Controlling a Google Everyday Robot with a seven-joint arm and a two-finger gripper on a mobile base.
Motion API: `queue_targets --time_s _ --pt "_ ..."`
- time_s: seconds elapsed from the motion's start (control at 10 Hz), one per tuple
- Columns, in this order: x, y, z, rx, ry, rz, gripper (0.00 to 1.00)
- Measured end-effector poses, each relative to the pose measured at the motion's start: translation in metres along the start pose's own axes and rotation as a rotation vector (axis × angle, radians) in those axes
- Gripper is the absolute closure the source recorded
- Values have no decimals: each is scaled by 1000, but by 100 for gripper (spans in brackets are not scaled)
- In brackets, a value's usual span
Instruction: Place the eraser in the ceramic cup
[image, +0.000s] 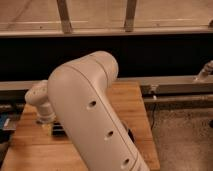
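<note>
My large white arm fills the middle of the camera view and covers most of the wooden table. Its wrist bends down at the left. My gripper hangs just below the wrist, low over the left part of the table, mostly hidden by the arm. A small dark shape shows next to it; I cannot tell what it is, or whether it is on the wood. I cannot make out the eraser for certain, and the ceramic cup is hidden or out of view.
A blue-grey object lies at the table's left edge. A dark edge peeks out right of the arm. A metal rail and a dark wall run behind the table. Speckled floor lies to the right.
</note>
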Motion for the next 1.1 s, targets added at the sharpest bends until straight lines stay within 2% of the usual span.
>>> queue_targets --time_s 0.1,0.3,0.4,0.5,0.6,0.7,0.9,1.0,1.1 --pt "-2 -6 -7 8 -10 1 100" --pt "0 -35 -38 44 -77 40 100" --pt "5 -44 -51 55 -124 69 100" --pt "13 -53 -69 67 -203 106 100" --pt "19 -60 -82 79 -255 130 100" --pt "19 -61 -86 82 -268 134 100" --pt "15 -57 -84 75 -268 127 100" --pt "17 -58 -84 79 -269 128 100" --pt "20 -59 -88 98 -281 146 100"
